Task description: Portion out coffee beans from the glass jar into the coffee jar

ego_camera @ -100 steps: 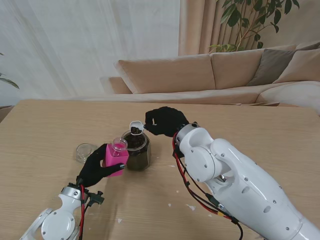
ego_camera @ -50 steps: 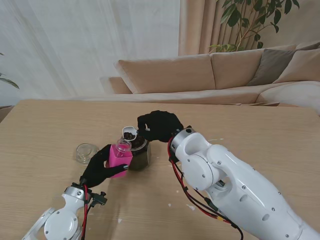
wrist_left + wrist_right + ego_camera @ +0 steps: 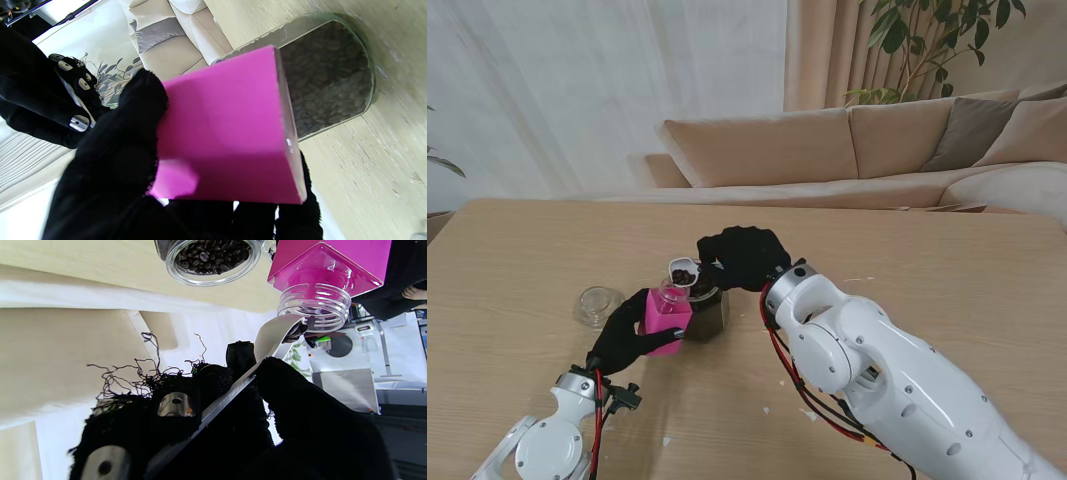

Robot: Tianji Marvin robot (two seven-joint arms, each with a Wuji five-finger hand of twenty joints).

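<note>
since a second ago the right hand (image 3: 742,256) has carried the white spoon (image 3: 683,271) left, from over the glass jar (image 3: 706,310) to the pink coffee jar (image 3: 665,318), fingers pinching the handle. beans sit in the bowl at the jar's clear threaded mouth (image 3: 315,308). the left hand (image 3: 624,335) wraps the pink jar, tilted, just beside the glass jar on the tabletop (image 3: 947,270). the step looks like delivery; next likely calls for tipping the spoon squarely over the mouth.

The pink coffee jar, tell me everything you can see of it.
The pink coffee jar is a square-bodied container with magenta walls and a clear threaded neck, uncapped. The left hand grips it, tilted, beside the glass jar of beans. The right hand's white scoop, loaded with beans, sits at its mouth.
</note>
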